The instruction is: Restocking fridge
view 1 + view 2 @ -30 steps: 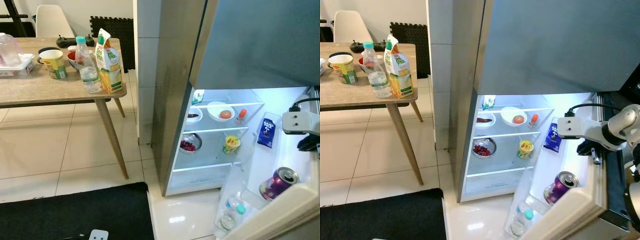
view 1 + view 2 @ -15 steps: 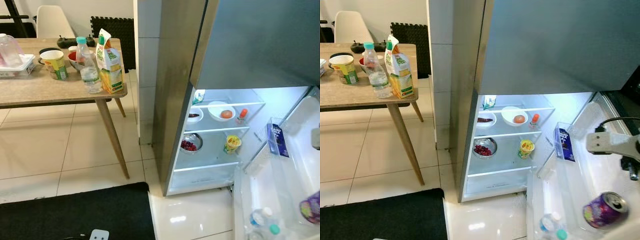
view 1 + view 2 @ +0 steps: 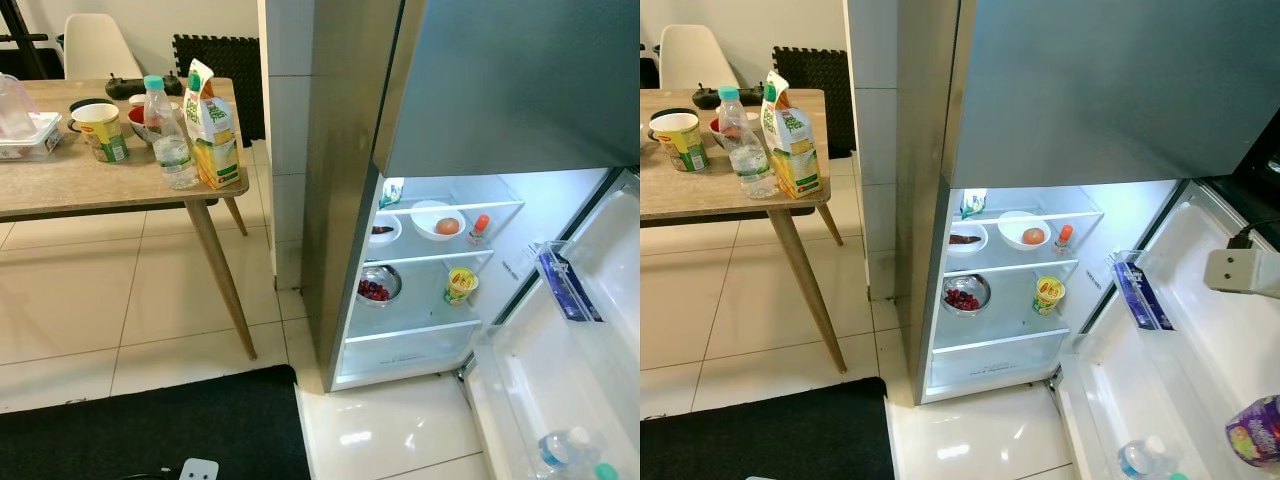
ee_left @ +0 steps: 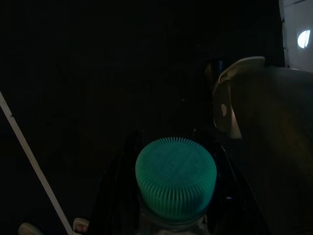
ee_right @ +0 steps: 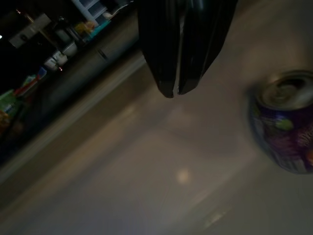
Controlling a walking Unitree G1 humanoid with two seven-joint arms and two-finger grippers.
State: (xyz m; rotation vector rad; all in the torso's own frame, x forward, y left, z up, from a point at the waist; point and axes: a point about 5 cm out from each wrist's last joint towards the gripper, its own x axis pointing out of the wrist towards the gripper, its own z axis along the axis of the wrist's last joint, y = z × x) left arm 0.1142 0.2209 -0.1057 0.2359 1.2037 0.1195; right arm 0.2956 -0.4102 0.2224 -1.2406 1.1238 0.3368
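The fridge (image 3: pixel 350 180) stands with its lower door (image 3: pixel 1200 330) swung wide. The door's shelves hold a blue carton (image 3: pixel 566 286), a water bottle (image 3: pixel 1143 456) and a purple can (image 3: pixel 1254 431). In the right wrist view my right gripper (image 5: pixel 177 91) is shut with nothing in it, close by the purple can (image 5: pixel 284 128). My right wrist (image 3: pixel 1243 272) shows above the door. The left wrist view is dark: my left gripper (image 4: pixel 174 149) is shut on a bottle with a green cap (image 4: pixel 176 177).
Fridge shelves carry a white bowl with a fruit (image 3: pixel 440 222), a small bowl (image 3: pixel 385 231), a red-capped bottle (image 3: pixel 479 228), a metal bowl of berries (image 3: pixel 378 289) and a yellow cup (image 3: pixel 460 285). The wooden table (image 3: pixel 90 185) holds a water bottle (image 3: pixel 168 135), juice carton (image 3: pixel 212 126) and noodle cup (image 3: pixel 104 131). A black mat (image 3: pixel 150 425) lies in front.
The fridge door has swung further open to the right, carrying carton, can and bottle outward. My right arm has moved right with it. The camera shifted slightly.
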